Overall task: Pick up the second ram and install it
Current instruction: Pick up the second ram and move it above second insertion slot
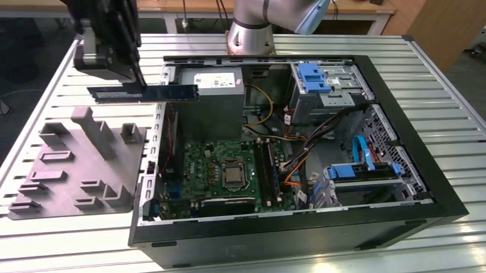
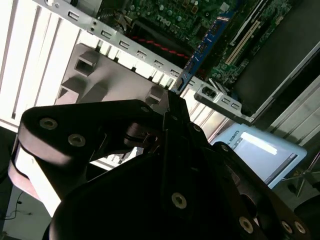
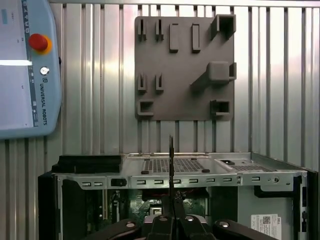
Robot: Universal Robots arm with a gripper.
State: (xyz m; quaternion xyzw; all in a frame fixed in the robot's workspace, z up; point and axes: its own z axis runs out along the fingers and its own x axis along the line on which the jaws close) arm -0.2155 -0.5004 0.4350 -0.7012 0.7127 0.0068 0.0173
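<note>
The second ram [image 1: 144, 92] is a long, flat blue stick held level in the air, over the case's wall on the exterior view's left. My gripper [image 1: 134, 85] is shut on it from above, near its middle. In the second wrist view the stick [image 2: 202, 49] runs edge-on out from between the black fingers [image 2: 172, 107] toward the green motherboard [image 2: 190, 17]. The first wrist view shows it as a thin dark line [image 3: 171, 165] rising from my gripper [image 3: 171, 219]. The motherboard [image 1: 227, 170] with its long black slots [image 1: 267, 170] lies inside the open case, below and to the exterior view's right of the stick.
The open black computer case [image 1: 395, 222] holds a grey power-supply box [image 1: 215, 96], cables and blue drive brackets [image 1: 313, 78]. A grey fixture plate [image 1: 76, 170] with raised holders lies on the slatted table beside the case. A teach pendant [image 3: 25, 70] rests on the table.
</note>
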